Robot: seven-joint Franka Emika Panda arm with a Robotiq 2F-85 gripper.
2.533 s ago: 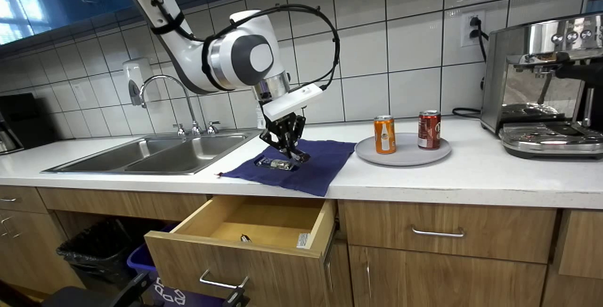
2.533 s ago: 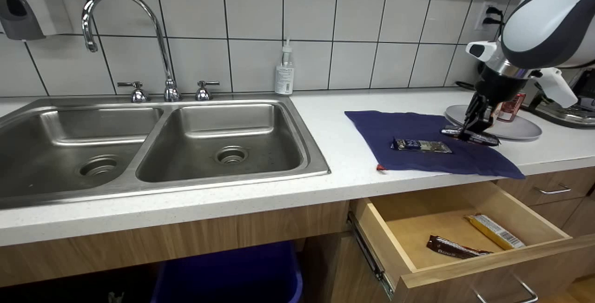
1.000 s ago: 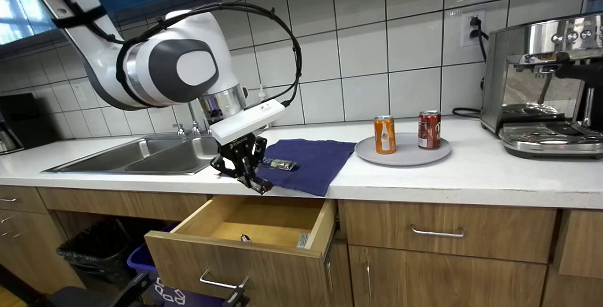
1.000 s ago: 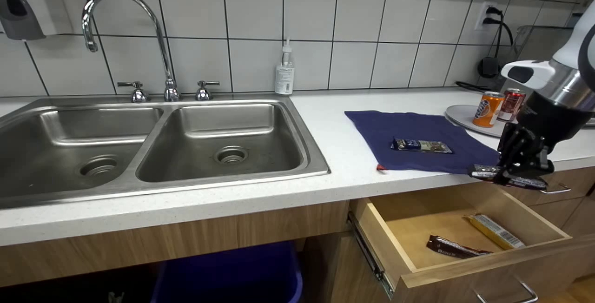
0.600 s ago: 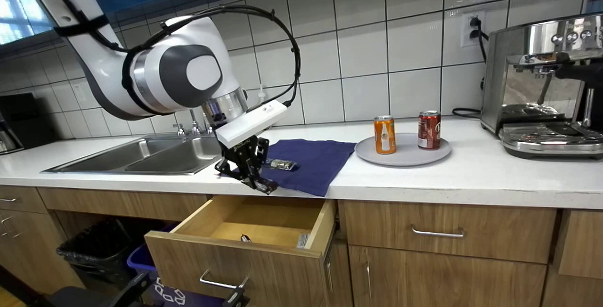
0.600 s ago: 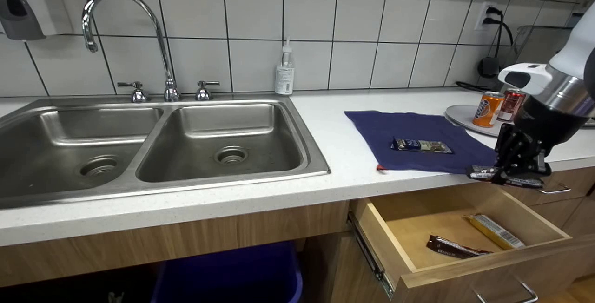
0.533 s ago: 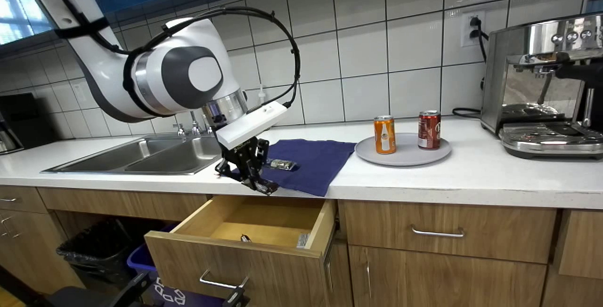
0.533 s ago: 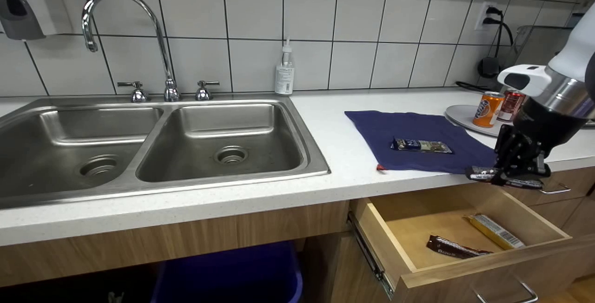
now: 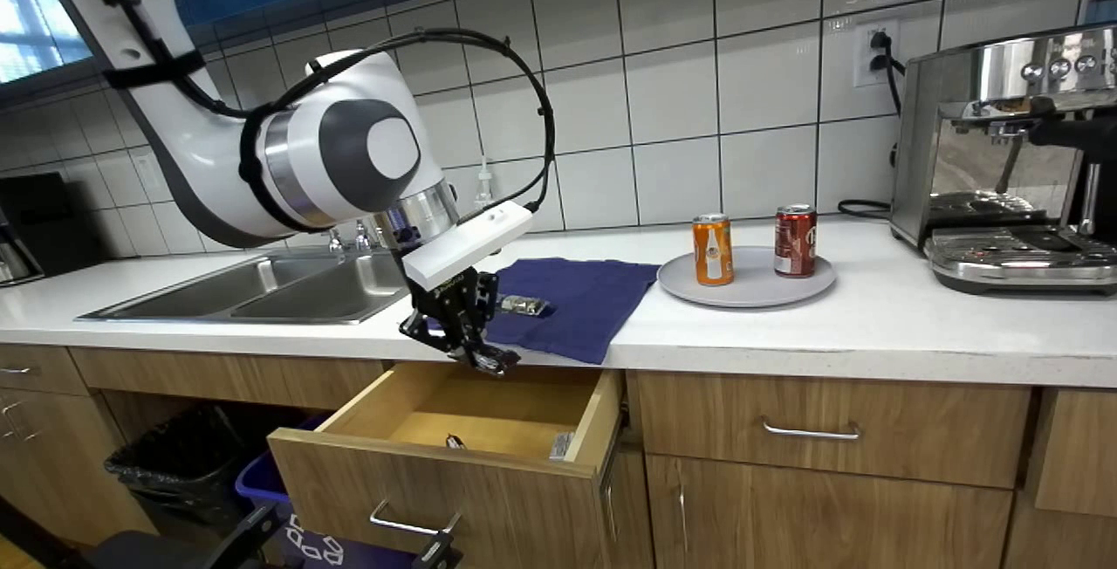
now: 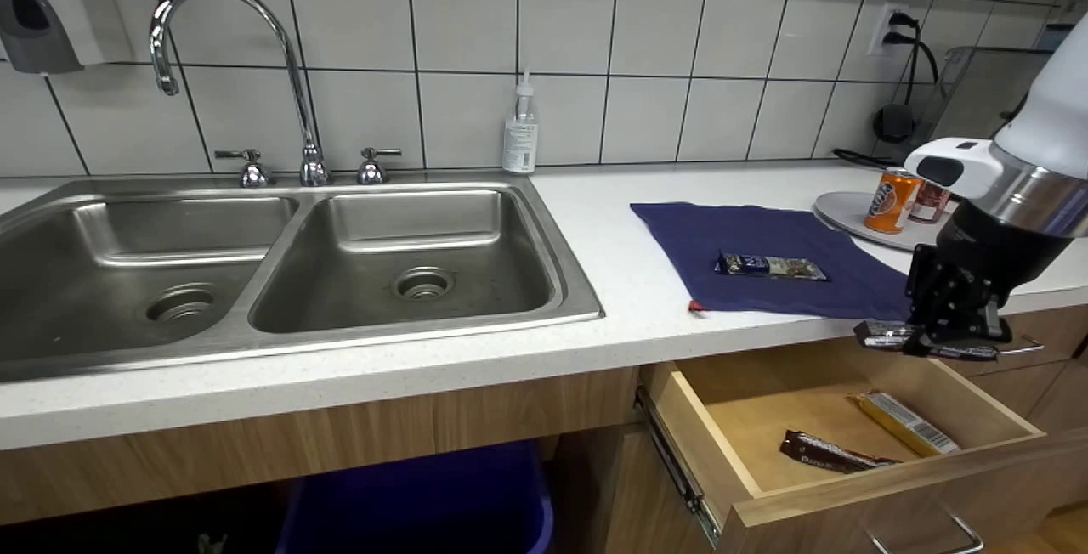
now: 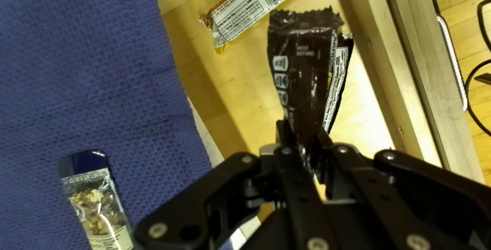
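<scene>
While the hand point(image 11: 302, 140) is gripping a dark wrapped bar point(image 11: 305, 66), this bar is hanging above the open drawer point(image 10: 769, 405), a yellow bar point(image 10: 908, 425) and a second dark bar point(image 10: 831, 453) are lying inside

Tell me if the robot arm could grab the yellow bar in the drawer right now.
Probably not yet: its tool is shut on a dark bar. Otherwise the way looks free: the drawer stands open and nothing visible lies on the yellow bar.
</scene>
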